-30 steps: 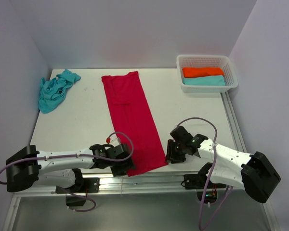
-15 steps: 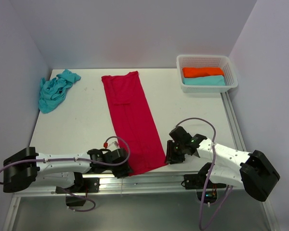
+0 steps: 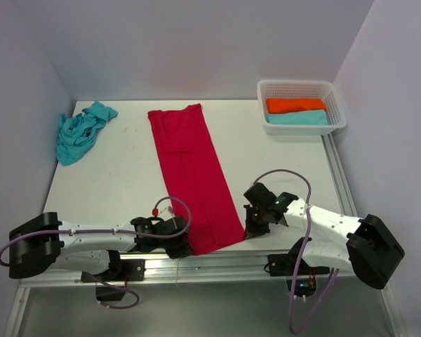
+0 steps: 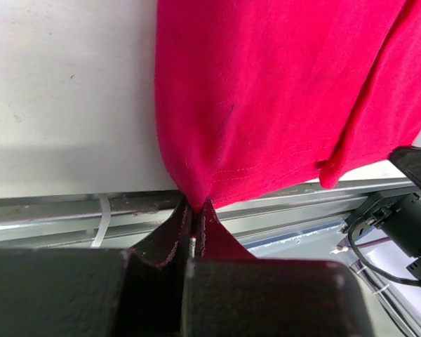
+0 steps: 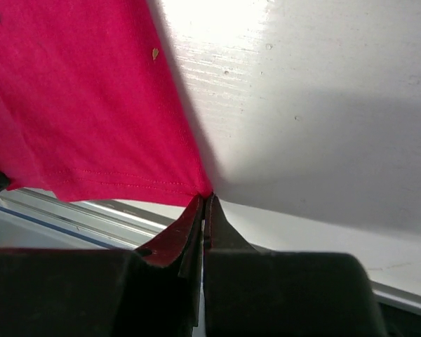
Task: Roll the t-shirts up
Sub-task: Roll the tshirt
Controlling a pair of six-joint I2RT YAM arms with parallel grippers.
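A crimson-red t-shirt lies folded into a long strip down the middle of the table, its hem at the near edge. My left gripper is shut on the hem's near-left corner, the cloth puckered into its tips. My right gripper is shut on the hem's near-right corner. A crumpled turquoise t-shirt sits at the far left. An orange t-shirt and a turquoise one lie folded in the basket.
A white perforated basket stands at the far right corner. The table's metal front rail runs just under the hem. Walls close in the left, back and right sides.
Both grippers went from open to shut on the red shirt's hem corners. The left gripper slid a little nearer the table's front edge; the right one barely moved.
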